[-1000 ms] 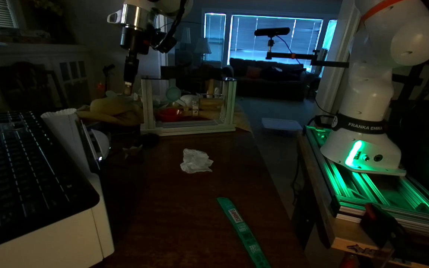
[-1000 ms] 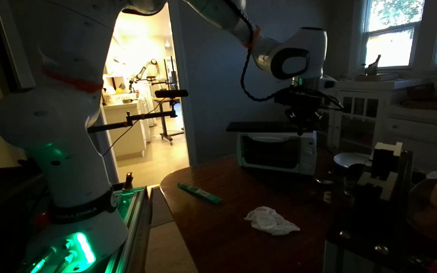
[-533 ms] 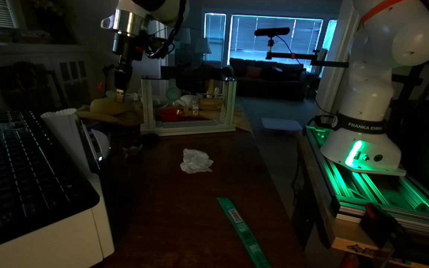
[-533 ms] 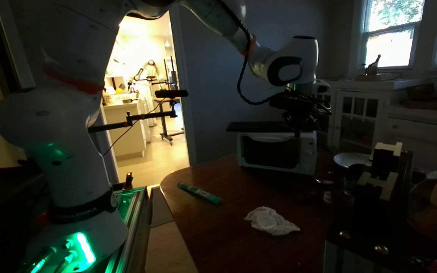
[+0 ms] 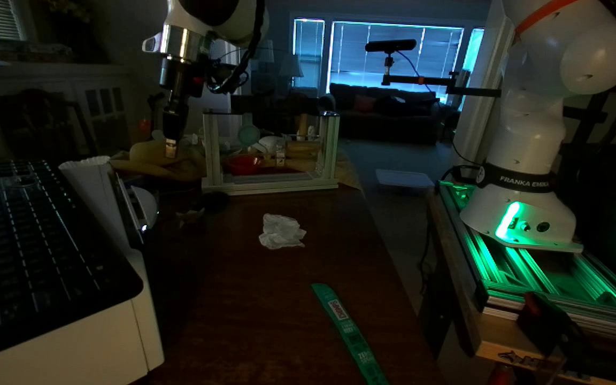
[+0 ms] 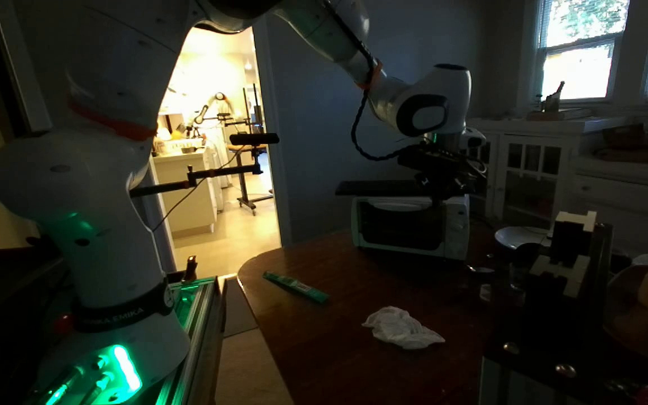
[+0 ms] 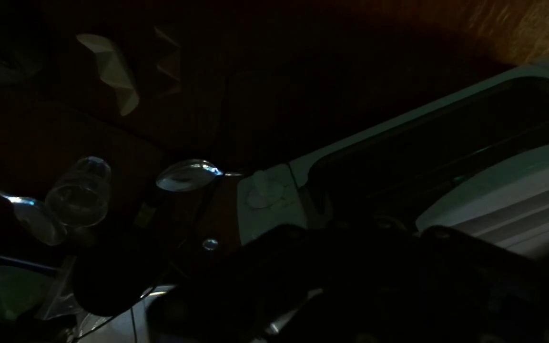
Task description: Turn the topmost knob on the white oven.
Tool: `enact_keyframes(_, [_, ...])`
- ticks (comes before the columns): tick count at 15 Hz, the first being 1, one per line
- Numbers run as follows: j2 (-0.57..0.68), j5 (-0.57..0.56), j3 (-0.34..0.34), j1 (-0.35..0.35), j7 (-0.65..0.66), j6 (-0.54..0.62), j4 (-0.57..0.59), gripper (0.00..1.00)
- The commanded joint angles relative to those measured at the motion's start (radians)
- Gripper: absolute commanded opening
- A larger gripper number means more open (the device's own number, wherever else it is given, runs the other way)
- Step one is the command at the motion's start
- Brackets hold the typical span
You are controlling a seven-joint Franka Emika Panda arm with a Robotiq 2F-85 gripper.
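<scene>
My tool (image 5: pixel 171 149) hung near the front of the white oven (image 6: pixel 400 226) on the surface (image 6: pixel 352 315). It tapered to one narrow tip in both exterior views, so I judged it closed, holding nothing I could see. I saw no contact: nearness was all I had, and turning the topmost knob, lost in the dark, was left. I counted one oven, one visible knob (image 7: pixel 264 191), probably a lower one, two spoons (image 7: pixel 188 177), one clear cup (image 7: pixel 79 200), one crumpled tissue (image 6: pixel 403 328), one green strip (image 6: pixel 296 287).
</scene>
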Motion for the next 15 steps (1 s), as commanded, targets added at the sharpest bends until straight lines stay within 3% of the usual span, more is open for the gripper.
enact_keyframes(1, [0.079, -0.004, 0.038, -0.024, 0.001, 0.035, 0.051, 0.0])
enact_keyframes(5, [0.142, 0.012, 0.078, -0.049, -0.012, 0.107, 0.095, 0.0])
enact_keyframes(9, [0.198, 0.01, 0.14, -0.094, -0.085, 0.089, 0.151, 0.0])
enact_keyframes(15, [0.247, -0.004, 0.156, -0.114, -0.154, 0.088, 0.203, 0.0])
